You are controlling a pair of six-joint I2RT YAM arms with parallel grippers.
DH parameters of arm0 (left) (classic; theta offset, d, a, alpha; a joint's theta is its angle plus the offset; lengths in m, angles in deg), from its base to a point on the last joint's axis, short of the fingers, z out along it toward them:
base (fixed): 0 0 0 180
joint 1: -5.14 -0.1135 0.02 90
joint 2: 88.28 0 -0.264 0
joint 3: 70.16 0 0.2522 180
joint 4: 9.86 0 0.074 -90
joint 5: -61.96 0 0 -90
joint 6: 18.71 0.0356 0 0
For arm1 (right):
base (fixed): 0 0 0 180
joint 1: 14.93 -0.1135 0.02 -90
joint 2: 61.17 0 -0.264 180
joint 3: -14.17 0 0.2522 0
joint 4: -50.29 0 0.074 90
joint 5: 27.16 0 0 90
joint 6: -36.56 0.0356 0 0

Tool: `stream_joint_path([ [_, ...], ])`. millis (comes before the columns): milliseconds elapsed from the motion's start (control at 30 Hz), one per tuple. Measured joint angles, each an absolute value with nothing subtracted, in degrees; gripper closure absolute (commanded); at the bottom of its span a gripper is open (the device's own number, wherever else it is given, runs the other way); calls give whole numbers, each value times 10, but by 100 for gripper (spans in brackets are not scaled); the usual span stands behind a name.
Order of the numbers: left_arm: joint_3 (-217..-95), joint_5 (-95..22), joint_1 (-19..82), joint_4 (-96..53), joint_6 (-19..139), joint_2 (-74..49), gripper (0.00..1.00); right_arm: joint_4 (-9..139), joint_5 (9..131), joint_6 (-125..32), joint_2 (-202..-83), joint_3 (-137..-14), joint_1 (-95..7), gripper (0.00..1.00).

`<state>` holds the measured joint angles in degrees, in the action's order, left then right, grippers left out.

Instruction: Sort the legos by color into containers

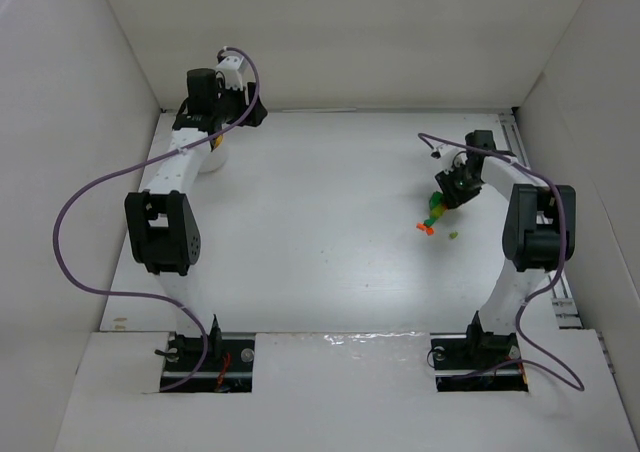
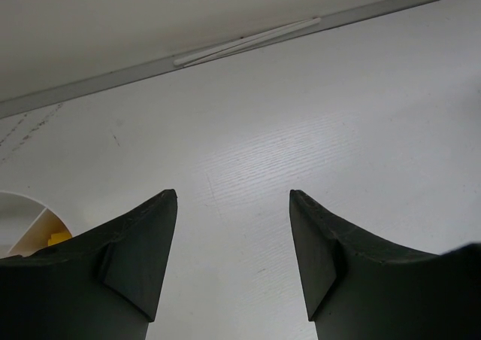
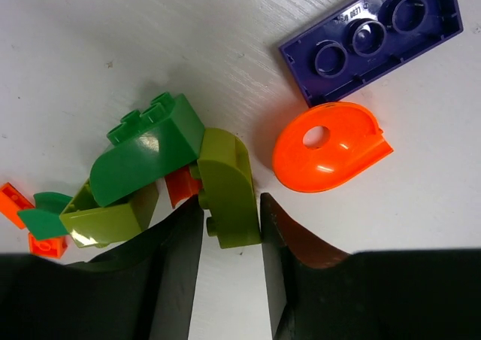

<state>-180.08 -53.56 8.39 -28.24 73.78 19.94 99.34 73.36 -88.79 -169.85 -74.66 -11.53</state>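
From above, the left arm [image 1: 165, 227] reaches to the far left of the white tabletop [image 1: 320, 272], its end over a small round white bowl [image 1: 212, 160]. The right arm [image 1: 535, 227] bends over a cluster of tiny bright plastic bricks [image 1: 433, 217] on the right, well apart from the bowl.

In the left wrist view, the left pincer [image 2: 233, 197] stands wide, with only bare tabletop between its dark fingers. The bowl's rim shows at the lower left, with a yellow brick [image 2: 58, 238] in one wedge-shaped section.

In the right wrist view, the right pincer [image 3: 231, 201] is narrow, its fingers touching both sides of an olive-green curved brick [image 3: 229, 174] lying on the tabletop. To the left, a dark green studded brick [image 3: 146, 148] leans over a second olive brick [image 3: 113, 218], with small red-orange bricks [image 3: 11, 202] beyond. To the right lies a glossy orange rounded piece with a hole [image 3: 331, 148]. Just past it is a dark blue flat plate [image 3: 372, 35], underside up.
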Motion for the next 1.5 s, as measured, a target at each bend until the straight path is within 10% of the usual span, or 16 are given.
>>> stream_joint_path([
  [300, -1801, -581, 80, -285, 723, 200, 43, 1005, 740, -887, -1697, -757, -116, 84],
  [1500, -1864, -865, 166, -272, 550, 261, 30, 823, 842, -700, -1676, -963, -443, 87],
])
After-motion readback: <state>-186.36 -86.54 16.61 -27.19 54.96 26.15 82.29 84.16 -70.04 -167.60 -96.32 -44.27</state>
